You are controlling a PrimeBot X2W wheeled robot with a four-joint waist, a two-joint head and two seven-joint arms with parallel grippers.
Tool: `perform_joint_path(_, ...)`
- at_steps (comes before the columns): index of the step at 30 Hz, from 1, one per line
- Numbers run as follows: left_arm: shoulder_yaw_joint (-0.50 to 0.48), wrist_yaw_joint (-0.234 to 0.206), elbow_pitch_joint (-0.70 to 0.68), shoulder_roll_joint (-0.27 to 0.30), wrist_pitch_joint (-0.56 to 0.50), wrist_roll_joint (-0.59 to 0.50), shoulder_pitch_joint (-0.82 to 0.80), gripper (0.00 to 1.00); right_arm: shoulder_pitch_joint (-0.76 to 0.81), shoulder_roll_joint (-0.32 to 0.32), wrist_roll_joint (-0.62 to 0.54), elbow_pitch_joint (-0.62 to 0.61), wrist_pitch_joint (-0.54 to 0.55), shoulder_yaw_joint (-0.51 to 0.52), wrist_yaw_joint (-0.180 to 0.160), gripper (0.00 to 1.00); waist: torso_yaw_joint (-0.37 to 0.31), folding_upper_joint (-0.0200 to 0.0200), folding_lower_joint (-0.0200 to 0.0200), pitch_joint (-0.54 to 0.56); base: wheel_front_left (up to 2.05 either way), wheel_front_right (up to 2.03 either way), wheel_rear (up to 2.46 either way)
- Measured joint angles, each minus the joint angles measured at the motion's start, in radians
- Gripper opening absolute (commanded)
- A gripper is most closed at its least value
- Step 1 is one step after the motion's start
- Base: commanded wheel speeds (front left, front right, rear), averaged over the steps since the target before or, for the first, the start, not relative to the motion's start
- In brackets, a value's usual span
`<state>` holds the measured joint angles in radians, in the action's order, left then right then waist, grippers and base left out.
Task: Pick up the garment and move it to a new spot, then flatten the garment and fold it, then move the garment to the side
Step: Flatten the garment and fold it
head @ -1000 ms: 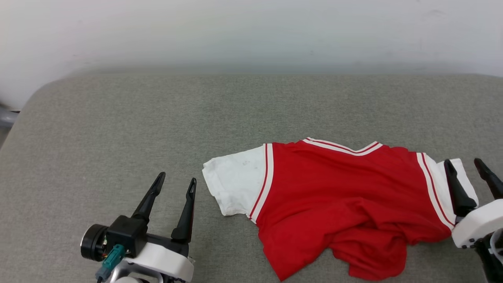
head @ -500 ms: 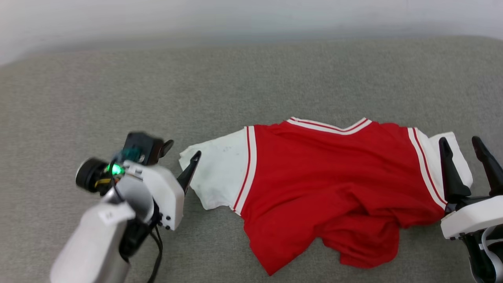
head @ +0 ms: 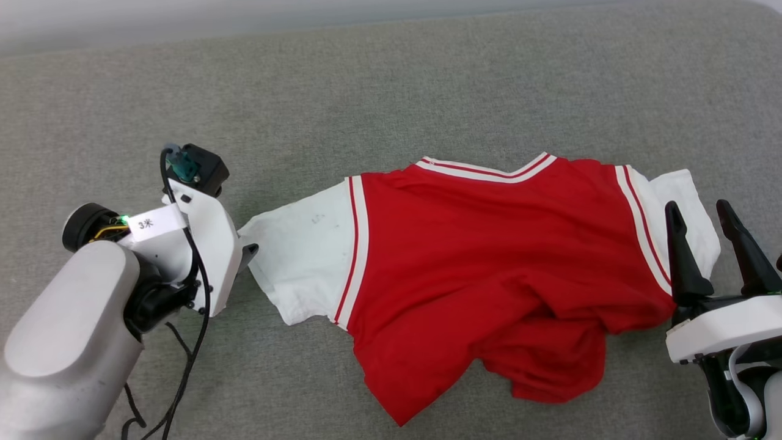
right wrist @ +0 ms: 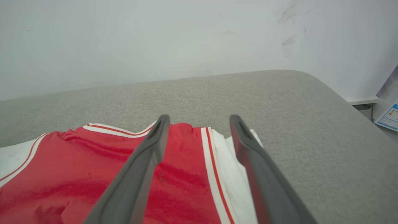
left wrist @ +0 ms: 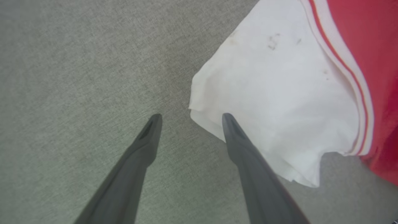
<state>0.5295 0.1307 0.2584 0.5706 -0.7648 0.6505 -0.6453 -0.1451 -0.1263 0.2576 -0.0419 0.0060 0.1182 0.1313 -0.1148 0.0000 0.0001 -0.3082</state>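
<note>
The garment [head: 489, 263], a red jersey with white sleeves and striped trim, lies spread on the grey surface, its lower hem rumpled; no print shows. My left gripper [head: 244, 253] points down at the outer edge of the white left sleeve [head: 299, 250], mostly hidden under its own wrist. In the left wrist view it [left wrist: 190, 116] is open, one finger over the sleeve's [left wrist: 273, 93] corner, the other over bare surface. My right gripper [head: 697, 206] stands open over the right sleeve [head: 681, 189]; in the right wrist view [right wrist: 199, 118] its fingers straddle the striped shoulder seam [right wrist: 210, 161].
The grey cushioned surface [head: 427, 91] stretches back to a white wall [right wrist: 155, 37]. Its rounded right edge [right wrist: 342, 96] drops off, with a labelled object [right wrist: 387, 116] beyond. A black cable [head: 189, 342] hangs from my left forearm.
The head camera has tilted down. My left arm has swung up and over, turning its gripper down onto the left sleeve's edge. The right gripper and garment have stayed put.
</note>
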Motion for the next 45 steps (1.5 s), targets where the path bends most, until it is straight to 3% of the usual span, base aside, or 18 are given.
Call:
perform_joint_path(13, 0.083, 0.0, 0.101, 0.02, 0.077, -0.015, -0.056, 1.0, -0.015, 0.008, -0.006, 0.018, -0.019, -0.007, 0.0, 1.0, -0.023, 0.0, -0.0001, -0.051, 0.0, 0.0, 0.0)
perform_joint_path(14, 0.091, 0.0, 0.106, 0.02, 0.072, -0.007, -0.057, 0.91, -0.015, 0.009, -0.006, 0.019, -0.02, -0.009, 0.0, 1.0, -0.024, 0.0, 0.0, -0.054, 0.0, 0.0, 0.0)
perform_joint_path(15, 0.099, 0.0, 0.108, 0.02, 0.066, 0.008, -0.06, 0.38, -0.017, 0.009, -0.008, 0.02, -0.02, -0.01, 0.0, 1.0, -0.025, 0.0, -0.0001, -0.055, 0.0, 0.0, 0.0)
perform_joint_path(16, 0.105, -0.001, 0.11, 0.02, 0.06, 0.023, -0.062, 0.0, -0.02, 0.01, -0.01, 0.02, -0.021, -0.01, 0.0, 1.0, -0.025, 0.0, -0.0001, -0.056, 0.0, 0.0, 0.0)
perform_joint_path(20, 0.128, -0.001, 0.116, 0.021, 0.062, 0.062, -0.061, 0.0, -0.021, 0.009, -0.016, 0.027, -0.017, -0.006, 0.0, 1.0, -0.02, 0.0, 0.0, -0.046, 0.0, 0.0, 0.0)
perform_joint_path(25, 0.111, -0.018, 0.131, 0.025, 0.163, 0.049, -0.027, 0.0, -0.02, -0.008, -0.02, 0.033, 0.014, -0.004, 0.0, 1.0, -0.005, 0.0, 0.0, -0.013, 0.0, 0.0, 0.0)
perform_joint_path(29, 0.092, -0.035, 0.078, 0.074, 0.232, 0.025, 0.002, 0.0, -0.018, -0.046, -0.021, 0.041, 0.094, -0.016, 0.0, 1.0, 0.015, 0.0, 0.0, 0.015, 0.0, 0.0, 0.0)
perform_joint_path(36, 0.038, -0.097, -0.147, 0.154, 0.268, 0.057, 0.12, 0.0, -0.029, -0.182, -0.003, 0.039, 0.38, -0.066, 0.0, 1.0, 0.065, 0.0, -0.0001, 0.045, 0.0, 0.0, 0.0)
perform_joint_path(41, 0.014, -0.161, -0.336, 0.201, 0.265, 0.079, 0.223, 0.0, -0.116, -0.268, 0.058, 0.061, 0.627, -0.065, 0.0, 1.0, 0.103, 0.0, -0.0001, 0.035, 0.0, 0.0, 0.0)
perform_joint_path(45, 0.015, -0.186, -0.459, 0.221, 0.262, 0.082, 0.274, 0.0, -0.202, -0.323, 0.071, 0.126, 0.796, -0.04, 0.0, 1.0, 0.134, 0.0, 0.0, 0.008, 0.0, 0.0, 0.0)
